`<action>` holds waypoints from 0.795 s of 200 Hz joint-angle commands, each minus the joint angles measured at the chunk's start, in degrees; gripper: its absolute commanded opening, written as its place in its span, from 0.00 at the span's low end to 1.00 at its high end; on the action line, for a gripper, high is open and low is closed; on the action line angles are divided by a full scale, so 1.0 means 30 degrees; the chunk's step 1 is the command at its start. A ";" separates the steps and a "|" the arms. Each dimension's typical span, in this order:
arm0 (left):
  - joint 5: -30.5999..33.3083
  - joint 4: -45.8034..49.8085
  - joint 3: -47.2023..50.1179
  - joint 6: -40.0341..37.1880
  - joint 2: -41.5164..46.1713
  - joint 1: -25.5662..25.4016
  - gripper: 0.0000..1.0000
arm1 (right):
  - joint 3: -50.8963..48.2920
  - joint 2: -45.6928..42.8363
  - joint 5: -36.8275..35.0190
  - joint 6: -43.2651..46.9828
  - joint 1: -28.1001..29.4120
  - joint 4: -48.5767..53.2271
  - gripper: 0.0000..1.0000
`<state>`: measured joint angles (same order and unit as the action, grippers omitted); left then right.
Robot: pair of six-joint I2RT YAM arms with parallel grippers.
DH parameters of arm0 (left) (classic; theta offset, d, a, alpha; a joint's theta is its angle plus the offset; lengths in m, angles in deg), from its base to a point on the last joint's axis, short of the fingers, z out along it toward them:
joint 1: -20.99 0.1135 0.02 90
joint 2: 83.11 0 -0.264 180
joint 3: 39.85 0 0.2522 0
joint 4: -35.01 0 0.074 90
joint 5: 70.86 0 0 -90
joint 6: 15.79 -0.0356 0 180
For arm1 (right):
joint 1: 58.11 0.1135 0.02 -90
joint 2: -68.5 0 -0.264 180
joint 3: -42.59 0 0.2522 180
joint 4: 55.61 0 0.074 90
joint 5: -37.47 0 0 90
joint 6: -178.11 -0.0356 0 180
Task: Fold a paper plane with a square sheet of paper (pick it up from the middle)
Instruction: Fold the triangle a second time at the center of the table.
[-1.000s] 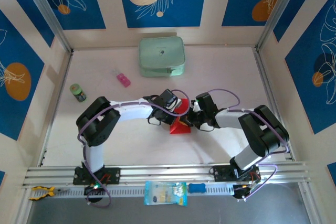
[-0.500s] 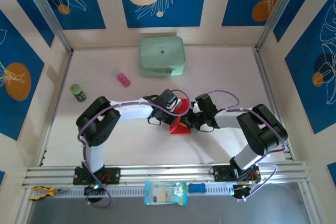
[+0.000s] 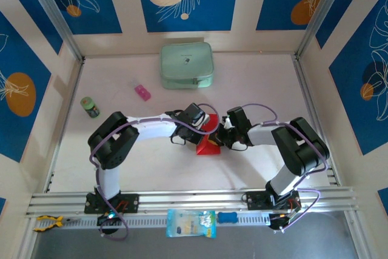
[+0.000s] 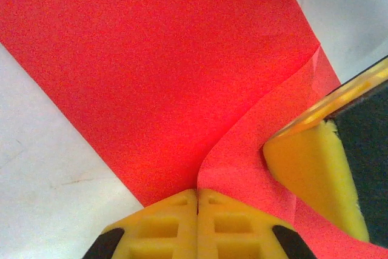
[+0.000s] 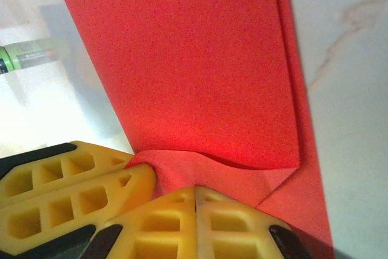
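Top external view is showing the square sheet of paper [image 3: 208, 142] lying partly folded at the middle of the counter [image 3: 151, 168], between the two arms. In the left wrist view, the left end effector [image 4: 197, 193] is gripping the sheet with its jaws fully closed, and a raised crease is running out from the seam between them. The right end effector [image 5: 195, 191] is clamping the sheet too, jaws pressed together on a puckered fold, just beside the left one.

Judgement: a fold is being formed. To do it well, both pinches should be holding firm while one flap is being carried over squarely. Edges should be meeting flush before any pressing. Pulling the two grips apart is risking a tear.
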<state>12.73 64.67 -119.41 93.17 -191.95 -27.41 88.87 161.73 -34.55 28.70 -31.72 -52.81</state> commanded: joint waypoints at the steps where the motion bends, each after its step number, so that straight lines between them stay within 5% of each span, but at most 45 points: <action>1: 0.0031 0.1474 0.0539 -0.0175 -0.0548 0.0175 0.02 | -0.0738 0.0304 -0.0709 0.0393 -0.0037 0.1217 0.00; 38: -0.0293 0.2503 -0.0596 0.0272 -0.0103 0.0174 0.07 | -0.0655 0.0021 -0.1066 0.0807 -0.0096 0.1987 0.00; 81: 0.0088 0.3297 -0.0981 0.1450 0.1308 0.0251 0.34 | -0.0554 0.0095 -0.1024 0.0948 -0.0151 0.2073 0.00; 102: 0.0011 0.3203 -0.0601 0.2252 0.2521 0.0270 0.37 | -0.0601 0.0012 -0.1100 0.0916 -0.0222 0.2157 0.00; 122: -0.1235 0.2290 0.0059 0.2970 0.3572 0.0279 0.33 | -0.0591 0.0095 -0.0959 0.0892 -0.0243 0.2015 0.00; 159: -0.5409 -0.0354 0.1084 0.4160 0.3405 0.0226 0.07 | -0.0627 -0.0052 -0.0933 0.1019 -0.0292 0.2265 0.00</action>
<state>6.59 68.65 -118.16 102.17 -180.41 -27.39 88.47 161.31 -35.01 30.84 -32.00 -52.59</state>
